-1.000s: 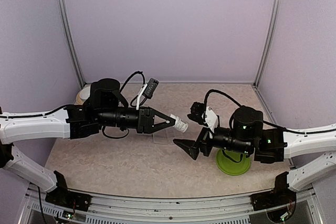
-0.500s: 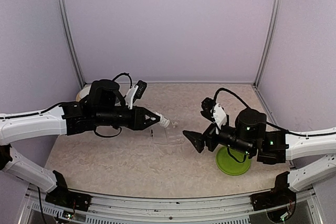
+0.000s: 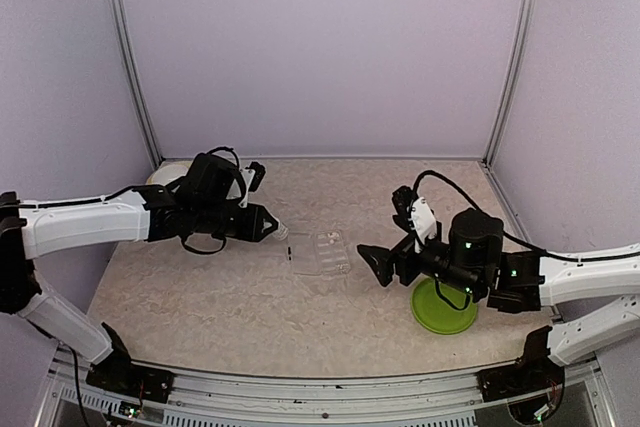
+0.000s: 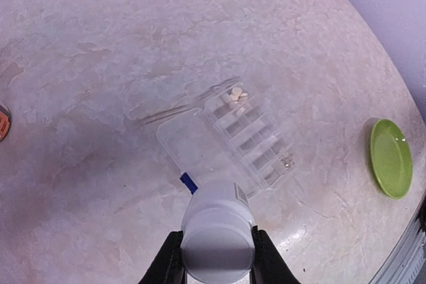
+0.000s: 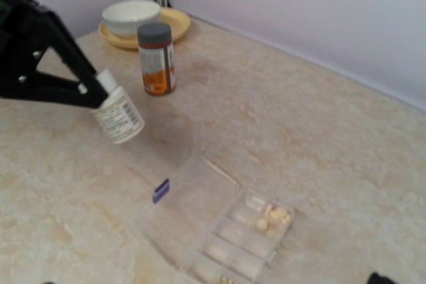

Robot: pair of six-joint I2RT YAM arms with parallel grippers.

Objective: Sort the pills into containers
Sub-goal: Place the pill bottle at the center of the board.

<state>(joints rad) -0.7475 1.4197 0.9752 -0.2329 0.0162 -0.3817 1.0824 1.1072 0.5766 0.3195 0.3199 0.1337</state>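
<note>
Left claw [image 4: 217, 261] clamped white bottle [image 4: 217, 231] beside clear box [image 3: 320, 250], hiding its near edge from my wrist view. Pills [image 4: 235, 93] lay in end slot. Right claw [image 3: 375, 262] gaped wide by green plate [image 3: 445, 309]. Orange-label bottle [image 5: 157, 58] stood far left.

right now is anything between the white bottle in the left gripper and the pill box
Nothing visible. Only bare table lies between the white bottle, held in the left gripper, and the open clear box. The orange-labelled bottle stands well off to the side.
</note>
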